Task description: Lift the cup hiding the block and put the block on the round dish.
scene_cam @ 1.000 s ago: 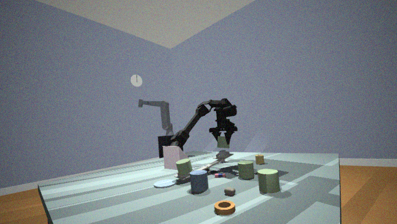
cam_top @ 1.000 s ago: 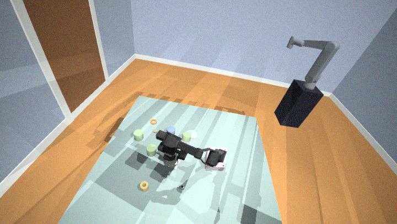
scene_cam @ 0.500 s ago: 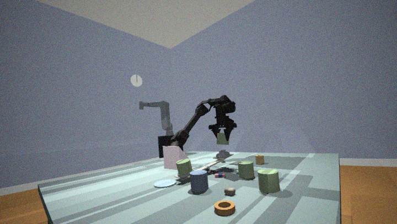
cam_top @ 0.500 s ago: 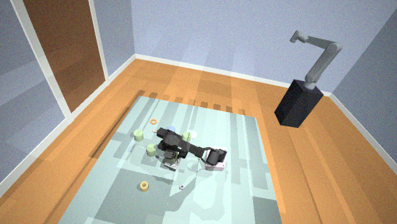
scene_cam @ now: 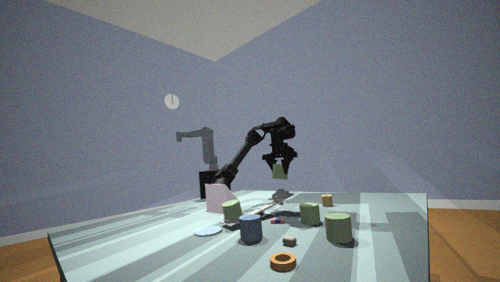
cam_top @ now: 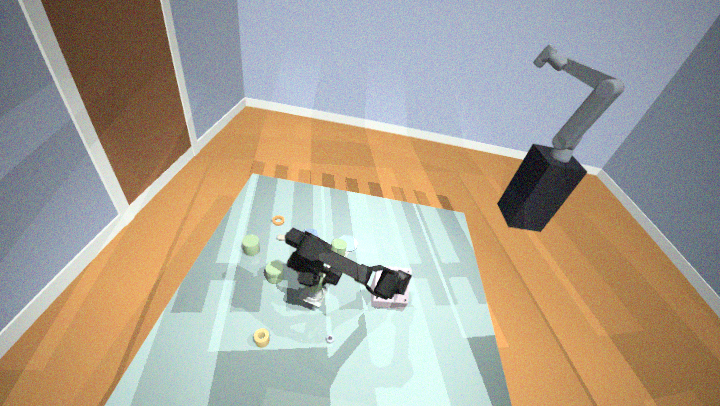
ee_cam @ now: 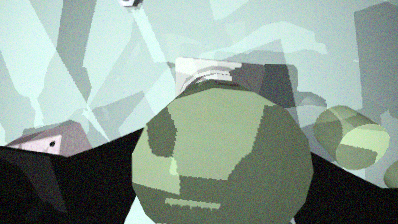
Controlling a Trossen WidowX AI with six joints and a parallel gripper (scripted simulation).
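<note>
While the claw (scene_cam: 279, 167) is clamped on a green cup (scene_cam: 279, 171) mid-frame above the pale striped table (scene_cam: 385, 224), orange floor (cam_top: 579, 282) and blue walls (scene_cam: 105, 69) surround.

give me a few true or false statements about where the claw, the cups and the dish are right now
1. The claw is shut on a green cup. True.
2. The held cup rests on the table. False: it hangs in the air, well above the balance.
3. A second green cup stands on the near end of the balance. True.
4. The held cup hangs right over the round dish. False: the dish lies at the near left, away from it.
5. The orange ring lies on the dish. False: it lies on the table near the front edge.
</note>
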